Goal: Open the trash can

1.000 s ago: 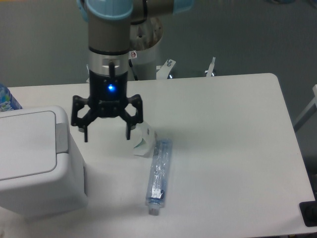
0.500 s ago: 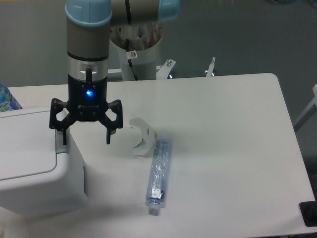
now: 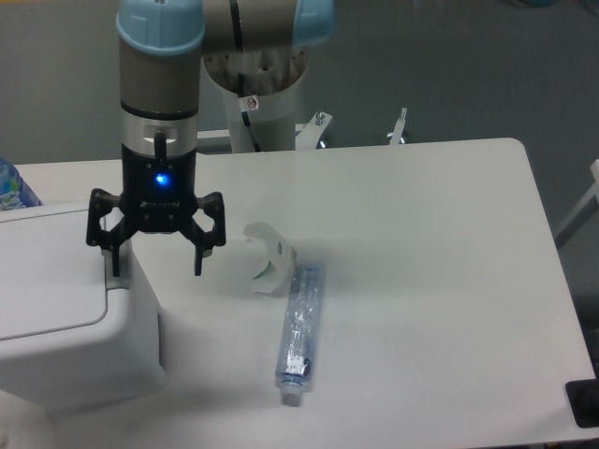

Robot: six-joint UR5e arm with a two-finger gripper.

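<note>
The trash can [image 3: 70, 318] is a big white boxy bin at the left edge of the table, its flat lid down. My gripper [image 3: 155, 266] hangs open over the bin's right edge. Its left fingertip [image 3: 114, 268] stands above the lid's right rim, where the grey push-tab [image 3: 118, 278] peeks out beside it. The right fingertip [image 3: 197, 266] is past the bin's side, over the table. Nothing is between the fingers.
A crumpled white paper cup [image 3: 267, 259] lies right of the gripper. A clear plastic bottle [image 3: 299, 329] lies on its side below it. A blue-labelled bottle [image 3: 13, 187] peeks in at the far left. The table [image 3: 421, 262] ends at the right.
The gripper moved left from beside the paper cup to above the bin's right edge, most of it in the first half second. It stayed open throughout.
</note>
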